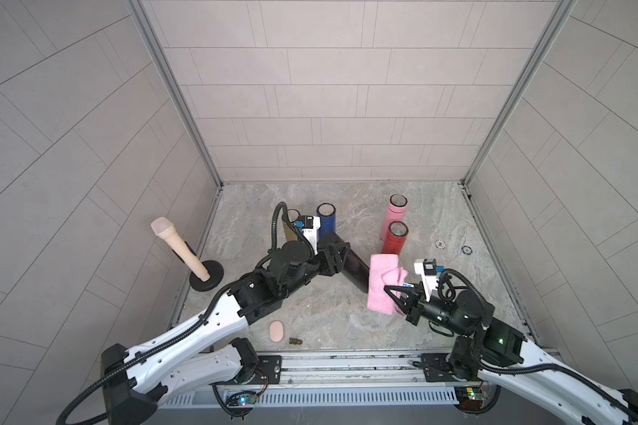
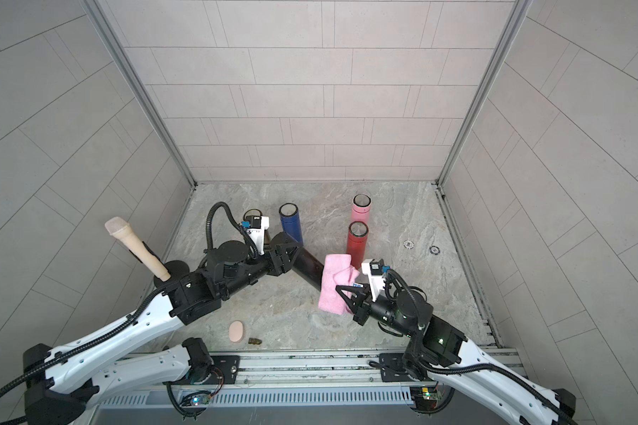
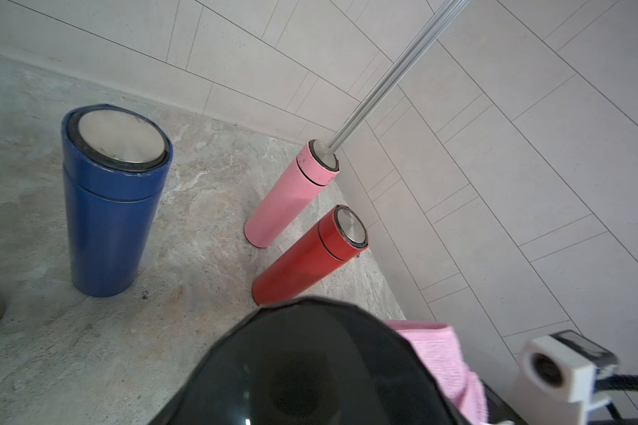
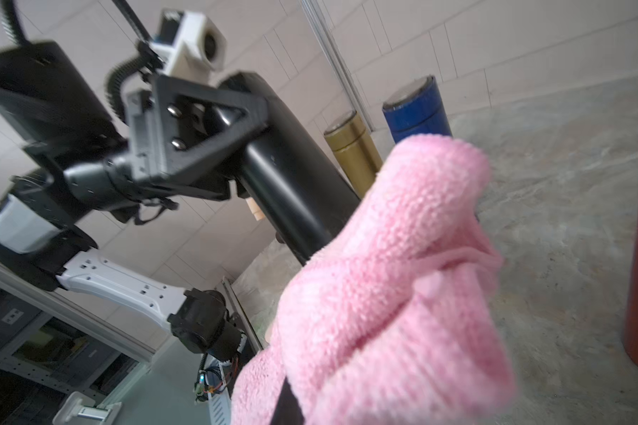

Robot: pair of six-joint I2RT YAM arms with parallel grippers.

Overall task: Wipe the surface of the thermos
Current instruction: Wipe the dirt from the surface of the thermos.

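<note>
A black thermos [image 1: 357, 268] [image 2: 309, 265] hangs tilted over the stone floor, and my left gripper [image 1: 341, 257] [image 2: 286, 254] is shut on its upper end. In the left wrist view its dark body [image 3: 310, 368] fills the lower middle. A pink cloth [image 1: 382, 281] [image 2: 332, 285] [image 4: 402, 276] is draped over the thermos's lower end, and my right gripper [image 1: 393, 294] [image 2: 347, 294] is shut on it from the near right. The cloth hides the right jaws in the right wrist view, where the thermos [image 4: 291, 176] runs up to the left gripper.
Behind stand a blue thermos [image 1: 326, 219], a gold one [image 1: 291, 220] partly hidden by the left wrist, a pink one [image 1: 395, 215] and a red one [image 1: 395, 241] close to the cloth. A beige microphone on a black stand [image 1: 179, 250] sits left. A pink oval [image 1: 276, 330] lies near the front.
</note>
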